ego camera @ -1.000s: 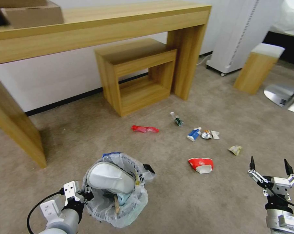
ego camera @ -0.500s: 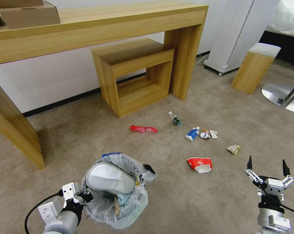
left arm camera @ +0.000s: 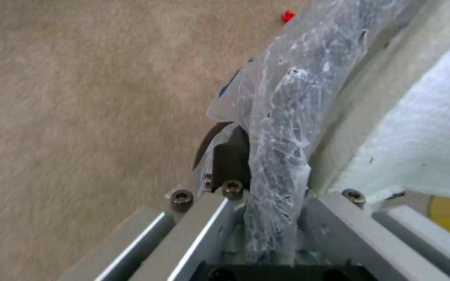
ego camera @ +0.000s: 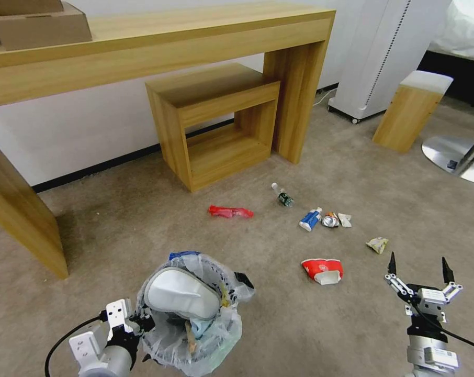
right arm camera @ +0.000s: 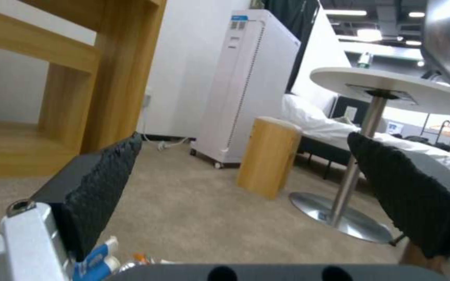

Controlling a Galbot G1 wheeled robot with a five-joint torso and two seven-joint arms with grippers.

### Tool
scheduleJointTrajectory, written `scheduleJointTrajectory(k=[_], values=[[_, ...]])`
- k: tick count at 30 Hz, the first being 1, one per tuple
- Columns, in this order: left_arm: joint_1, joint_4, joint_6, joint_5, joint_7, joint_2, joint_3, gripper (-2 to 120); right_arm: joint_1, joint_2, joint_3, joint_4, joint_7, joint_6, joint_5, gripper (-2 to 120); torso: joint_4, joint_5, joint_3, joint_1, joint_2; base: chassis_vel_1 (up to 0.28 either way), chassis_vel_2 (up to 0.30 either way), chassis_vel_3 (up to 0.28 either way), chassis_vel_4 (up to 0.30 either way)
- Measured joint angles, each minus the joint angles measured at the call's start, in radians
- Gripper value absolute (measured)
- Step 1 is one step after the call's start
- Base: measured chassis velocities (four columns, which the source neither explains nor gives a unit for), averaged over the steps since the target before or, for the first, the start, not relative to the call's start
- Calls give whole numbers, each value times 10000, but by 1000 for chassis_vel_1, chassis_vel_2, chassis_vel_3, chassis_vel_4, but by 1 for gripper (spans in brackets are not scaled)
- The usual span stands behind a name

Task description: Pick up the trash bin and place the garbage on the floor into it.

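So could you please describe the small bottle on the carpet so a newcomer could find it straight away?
Start at the low wooden shelf under the long table. On the carpet just in front of its right corner lies the bottle, on its side. It is the litter piece nearest the shelf, clear with a dark green label, unlike the blue-white packet beyond it.

The left gripper (ego camera: 138, 325) sits low at the robot's left, its jaws clamped on the bagged rim of the trash bin (ego camera: 195, 335). The right gripper (ego camera: 418, 272) hangs at the robot's right, jaws spread wide and holding nothing, tips pointing forward.
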Motion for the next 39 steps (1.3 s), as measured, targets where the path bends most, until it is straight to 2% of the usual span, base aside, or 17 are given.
scheduleJointTrajectory(k=[14,39], values=[[2,133,-166,288,63,-118,169,0,174,-124,-39,-122,412,-71,-506,100,1,-1,4,3,-1,-171,181,164,-178],[100,240,-366,760,267,-329,371,0,336,27,-156,-396,349,228,-913,100,1,0,0,0,-1,0,5,3,-1]])
